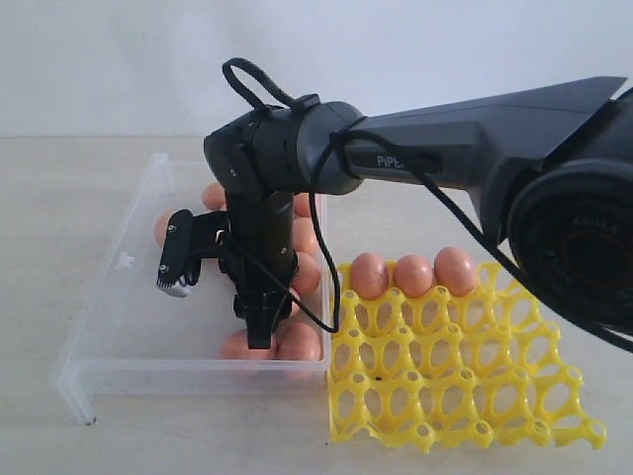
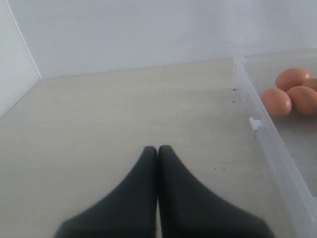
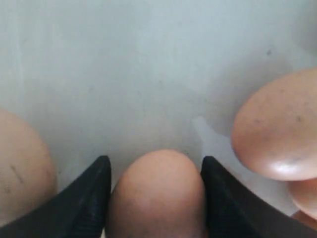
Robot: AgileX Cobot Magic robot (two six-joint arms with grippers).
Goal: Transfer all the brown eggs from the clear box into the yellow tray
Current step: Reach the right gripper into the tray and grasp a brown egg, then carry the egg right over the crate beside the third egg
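Observation:
The clear box on the left holds several brown eggs. My right gripper reaches straight down into the box near its front wall. In the right wrist view it stands open, with one egg between its black fingers. That egg rests on the box floor, and other eggs lie beside it. The yellow tray sits right of the box with three eggs in its back row. My left gripper is shut and empty over bare table outside the box wall.
The right arm stretches in from the right above the tray. A cable hangs from the wrist beside the box's right wall. A white wall stands behind the pale table.

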